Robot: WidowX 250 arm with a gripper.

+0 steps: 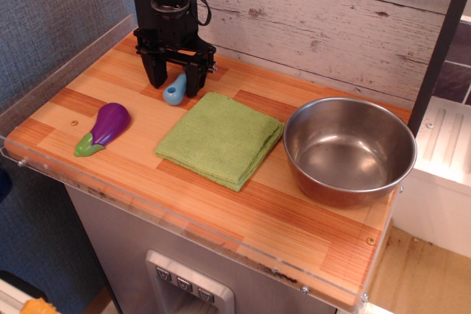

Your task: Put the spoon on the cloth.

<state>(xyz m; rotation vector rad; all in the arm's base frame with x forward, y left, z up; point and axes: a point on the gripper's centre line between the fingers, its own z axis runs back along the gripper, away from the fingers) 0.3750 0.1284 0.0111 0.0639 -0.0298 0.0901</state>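
The spoon (175, 91) lies on the wooden counter near the back wall; only the end of its light-blue handle shows, its grey bowl is hidden behind the gripper. My black gripper (176, 87) stands upright over it, jaws open, one finger on each side of the handle, tips down at the counter. The light green cloth (220, 138) lies folded flat just right and in front of the spoon, apart from it.
A purple toy eggplant (105, 127) lies at the front left. A large steel bowl (349, 149) stands right of the cloth. A clear raised lip (44, 169) runs along the counter's left and front edges. A planked wall stands behind.
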